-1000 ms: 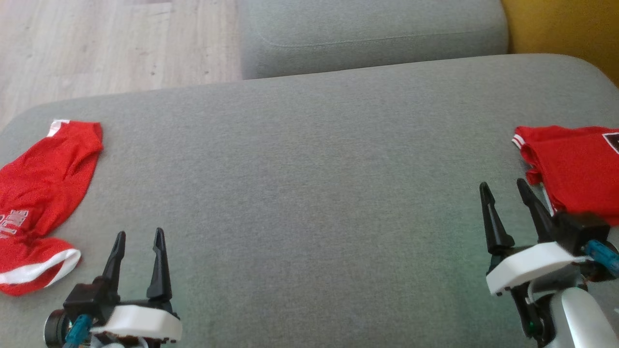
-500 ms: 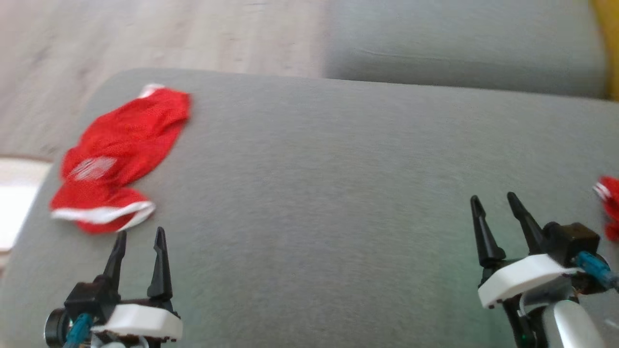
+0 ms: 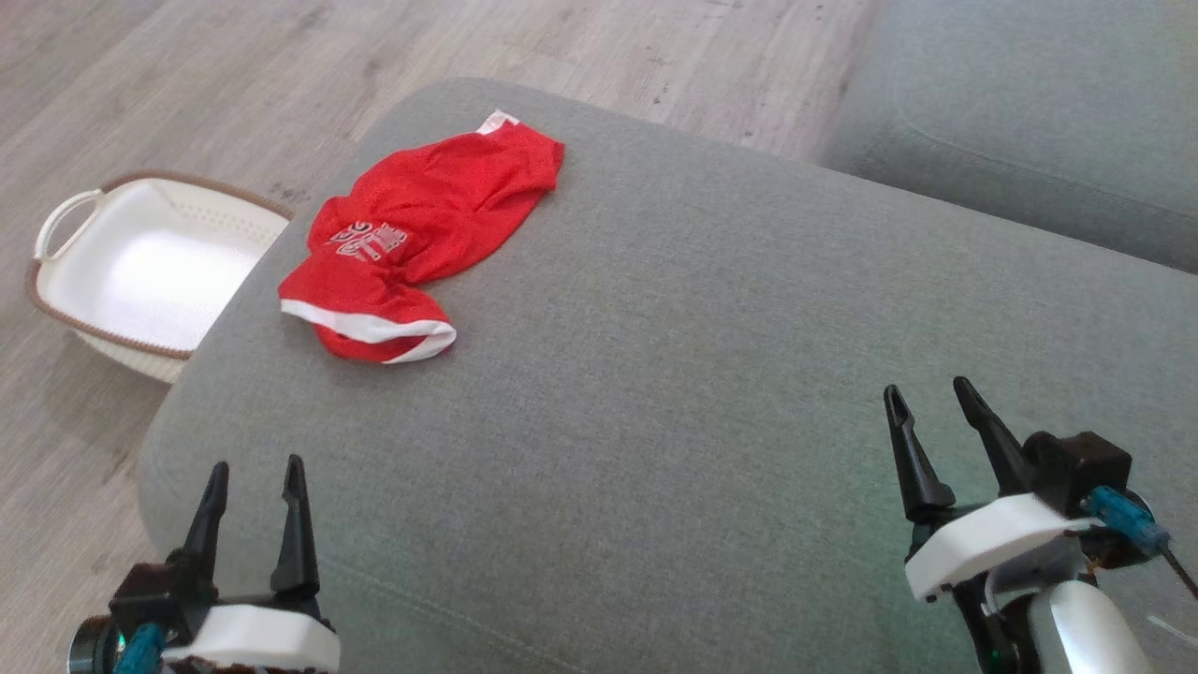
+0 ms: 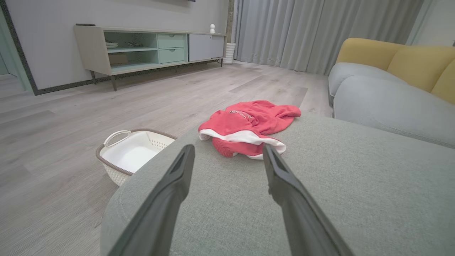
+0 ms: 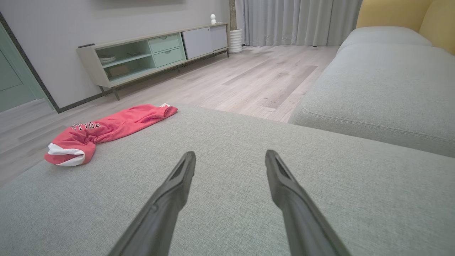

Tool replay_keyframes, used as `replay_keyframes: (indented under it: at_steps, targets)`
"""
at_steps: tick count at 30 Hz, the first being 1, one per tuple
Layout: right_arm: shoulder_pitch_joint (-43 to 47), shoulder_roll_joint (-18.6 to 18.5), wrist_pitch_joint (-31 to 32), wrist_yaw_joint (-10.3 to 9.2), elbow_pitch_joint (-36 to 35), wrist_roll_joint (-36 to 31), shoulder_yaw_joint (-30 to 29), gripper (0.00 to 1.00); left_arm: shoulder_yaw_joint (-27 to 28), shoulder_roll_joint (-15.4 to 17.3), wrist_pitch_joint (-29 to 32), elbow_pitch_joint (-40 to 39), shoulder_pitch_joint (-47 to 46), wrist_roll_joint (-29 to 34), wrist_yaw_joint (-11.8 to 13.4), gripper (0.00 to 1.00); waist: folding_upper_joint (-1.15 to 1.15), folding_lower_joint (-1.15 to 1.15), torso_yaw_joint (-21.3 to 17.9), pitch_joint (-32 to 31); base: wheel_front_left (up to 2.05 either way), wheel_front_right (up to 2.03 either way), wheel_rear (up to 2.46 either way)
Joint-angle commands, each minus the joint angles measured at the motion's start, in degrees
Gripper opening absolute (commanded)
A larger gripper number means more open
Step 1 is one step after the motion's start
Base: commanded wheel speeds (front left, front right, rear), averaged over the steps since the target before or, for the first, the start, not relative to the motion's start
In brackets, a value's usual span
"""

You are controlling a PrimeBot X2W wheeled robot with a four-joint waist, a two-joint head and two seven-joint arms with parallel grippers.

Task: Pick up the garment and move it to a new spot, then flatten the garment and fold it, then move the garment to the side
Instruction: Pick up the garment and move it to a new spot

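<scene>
Grey cushion [image 3: 702, 421] lies under my left gripper [image 3: 256, 468] and right gripper [image 3: 928, 388], both with jaws spread and empty, held low so either can reach out. Farther off, by the cushion's left edge, the shirt [image 3: 421, 234] lies crumpled: red, white-hemmed, perhaps inside out. A basket [image 3: 140, 271] sits on the floor beyond.

one garment [image 3: 421, 234], one basket [image 3: 150, 281], two grippers [image 3: 257, 463] [image 3: 927, 386]
</scene>
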Motion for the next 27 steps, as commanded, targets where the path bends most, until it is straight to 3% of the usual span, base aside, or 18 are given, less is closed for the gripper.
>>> replay_keyframes:
  at_steps: [1,9,15,21,27]
  targets:
    - [-2.4,-0.1,-0.6,0.39,-1.7,-0.3,1.2,1.0,2.7,1.4,-0.1,-2.0,-2.3,-0.6,0.6,1.0,0.0,0.0,0.3,0.3,0.0,0.0,0.0]
    - [-2.4,-0.3,-0.5,0.39,-1.9,-0.2,0.9,1.0,5.0,2.1,1.2,-4.9,-4.8,-3.9,-0.5,1.0,0.0,0.0,-0.1,1.5,0.0,0.0,0.0]
    - [-3.7,-1.6,0.4,0.39,-4.3,-0.9,0.3,1.0,8.8,4.5,10.0,-6.9,-17.1,-9.6,-1.3,1.0,0.0,0.0,-0.9,6.0,0.0,0.0,0.0]
    - [-8.0,-3.0,2.8,0.39,-8.2,-1.5,2.6,1.0,10.7,10.3,21.4,0.4,-29.6,-12.4,-1.4,1.0,0.0,0.0,-6.8,15.1,0.0,0.0,0.0]
    - [-12.0,-5.1,4.2,0.39,-11.5,-1.8,4.4,1.0,12.6,14.9,31.0,9.3,-35.7,-16.3,-2.5,1.0,0.0,0.0,-13.5,24.0,0.0,0.0,0.0]
